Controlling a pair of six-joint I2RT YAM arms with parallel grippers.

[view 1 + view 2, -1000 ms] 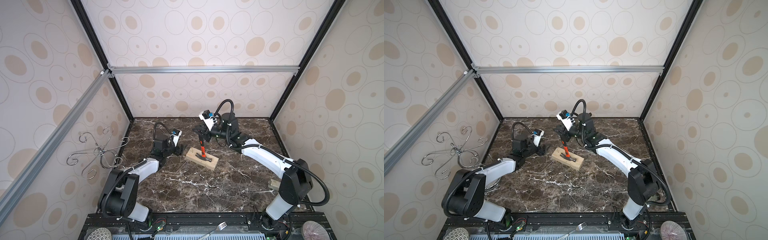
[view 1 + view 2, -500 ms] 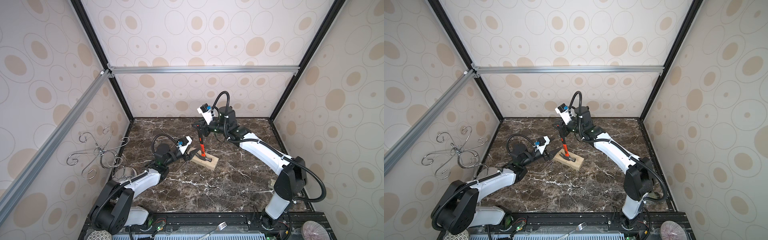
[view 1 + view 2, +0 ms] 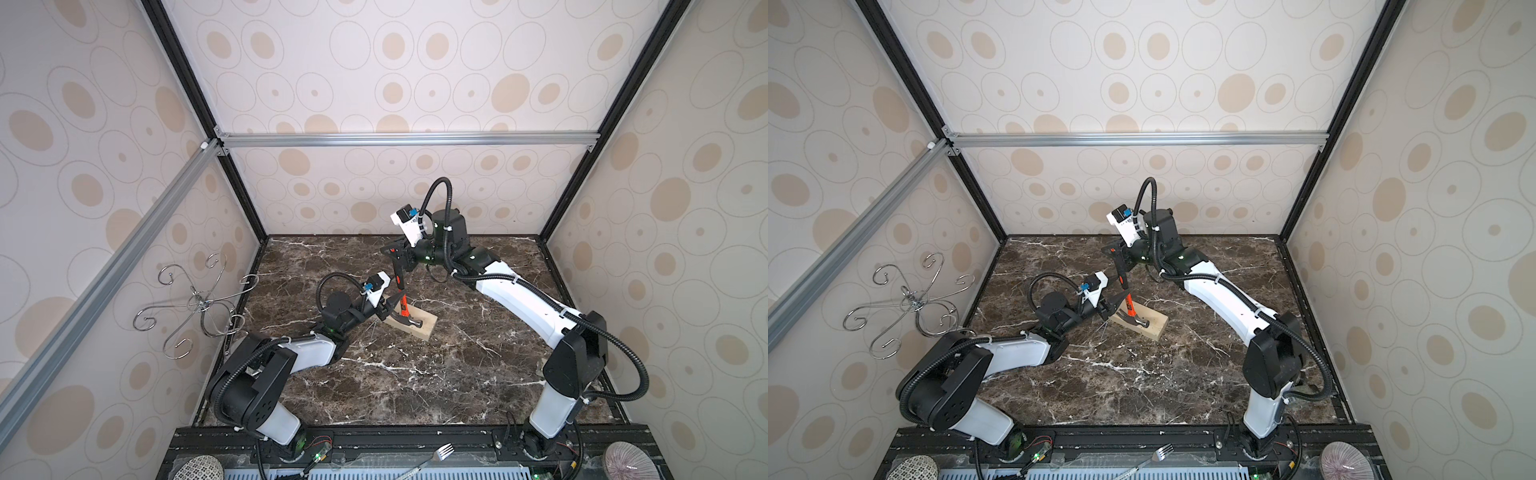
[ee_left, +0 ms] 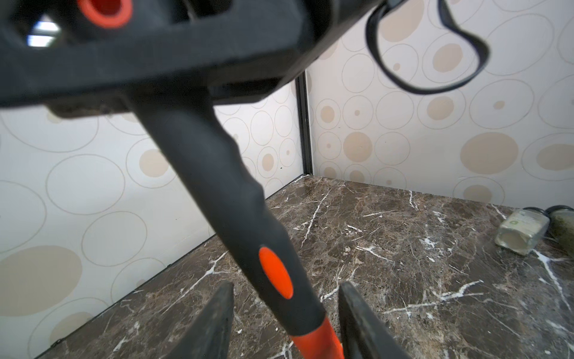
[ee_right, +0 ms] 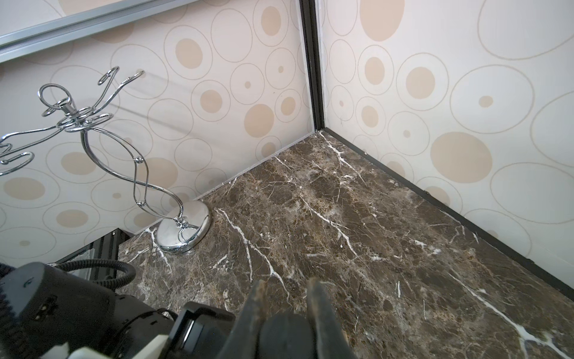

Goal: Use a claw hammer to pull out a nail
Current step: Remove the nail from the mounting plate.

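1. Claw hammer [image 3: 402, 300] stands tilted on the wooden block [image 3: 419, 326], head down, handle rising toward the back wall.
2. Right gripper [image 3: 397, 258] pinches the black handle end.
3. Left gripper [image 4: 284, 323] is spread around the handle.
4. No readable writing.

The right arm is seen stretched forward from its base and bent back at the wrist, its pincer [image 3: 397, 259] clamped tight on the black end of a handle held high. The left arm is kept low and extended, its pincer [image 4: 284, 323] parted, with a finger [image 4: 214, 323] seen to each side of that handle's lower part.
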